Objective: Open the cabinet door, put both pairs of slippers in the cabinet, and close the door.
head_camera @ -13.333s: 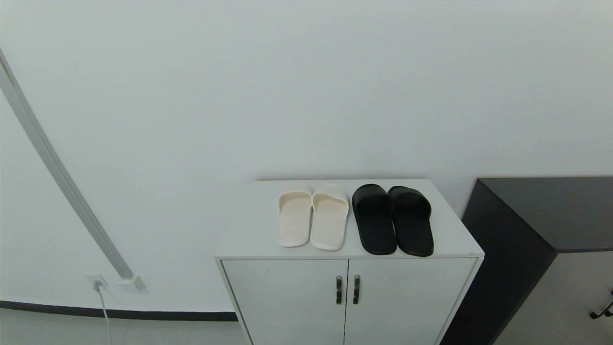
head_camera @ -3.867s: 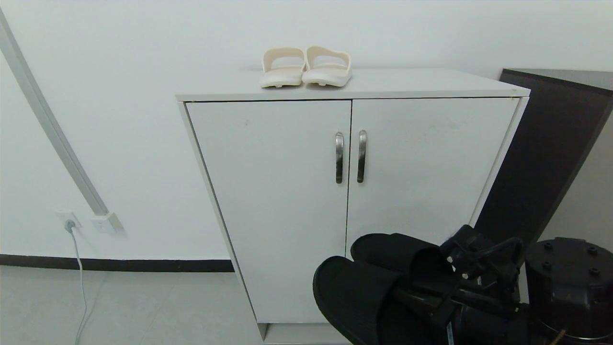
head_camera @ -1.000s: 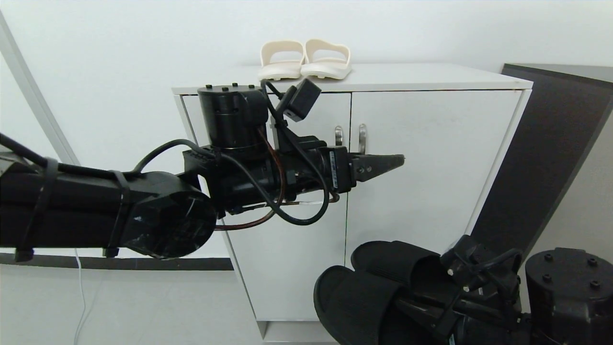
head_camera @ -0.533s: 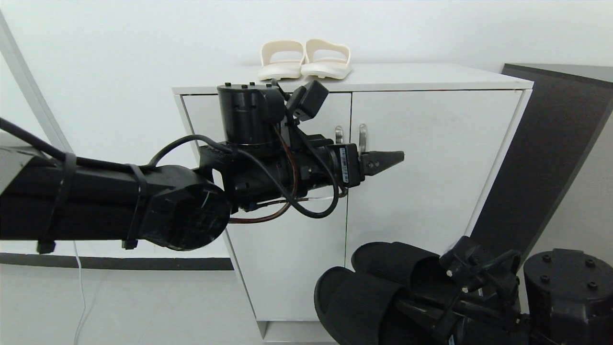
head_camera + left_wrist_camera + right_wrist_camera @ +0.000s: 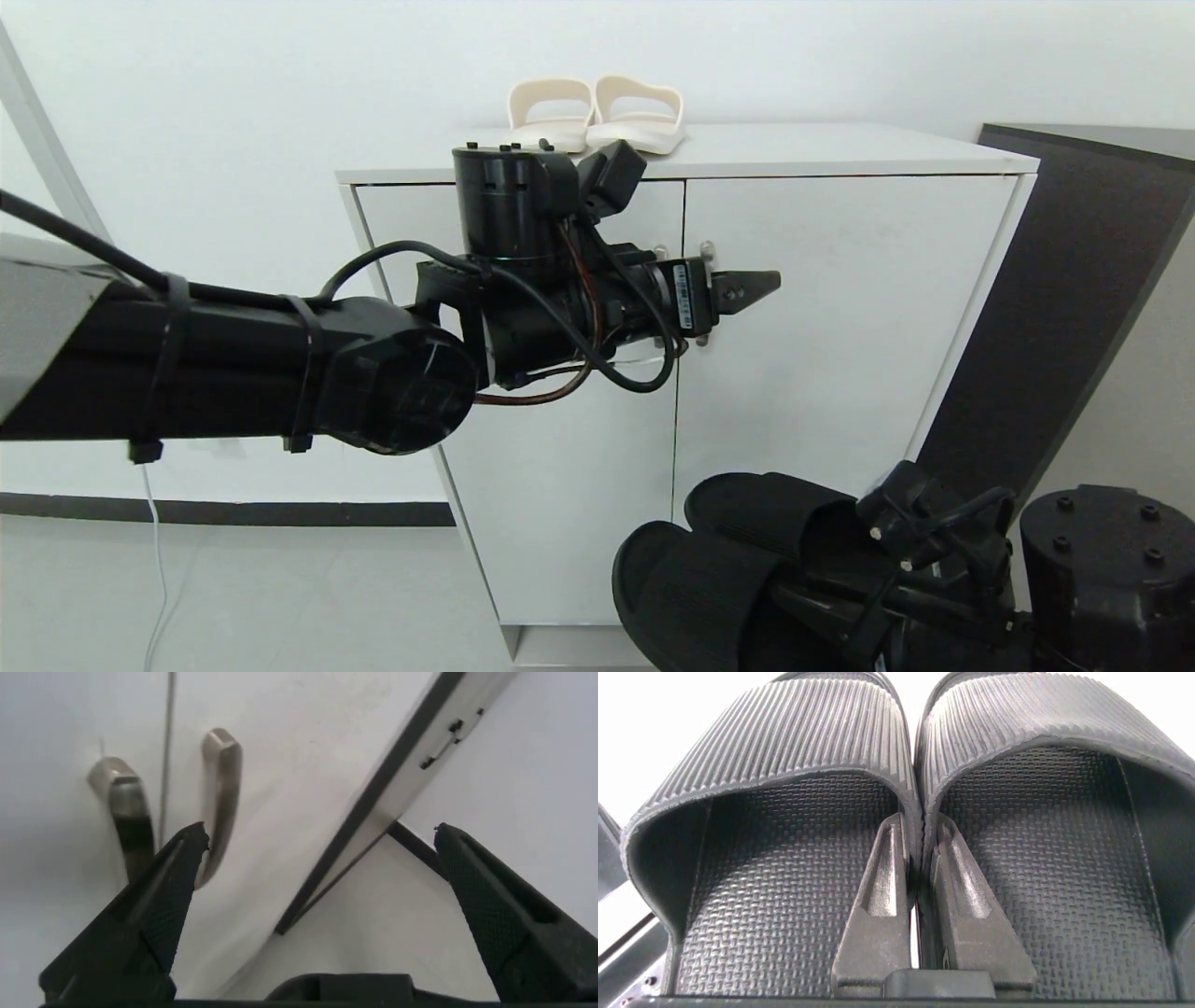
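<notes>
Doors (image 5: pixel 840 308) on the cabinet (image 5: pixel 840 149) are shut. Your left gripper (image 5: pixel 747 287) hangs spread wide just in front of the cabinet's handles (image 5: pixel 220 793). Your right gripper (image 5: pixel 918 905) pinches the black slippers (image 5: pixel 738 551) together, low before the cabinet. Cream slippers (image 5: pixel 595 114) sit on top.

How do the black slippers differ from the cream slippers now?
The black slippers are dark; the cream slippers are pale. The black slippers are pinched in the right tool; the cream slippers rest on the cabinet top. Both are slide pairs set side by side.
</notes>
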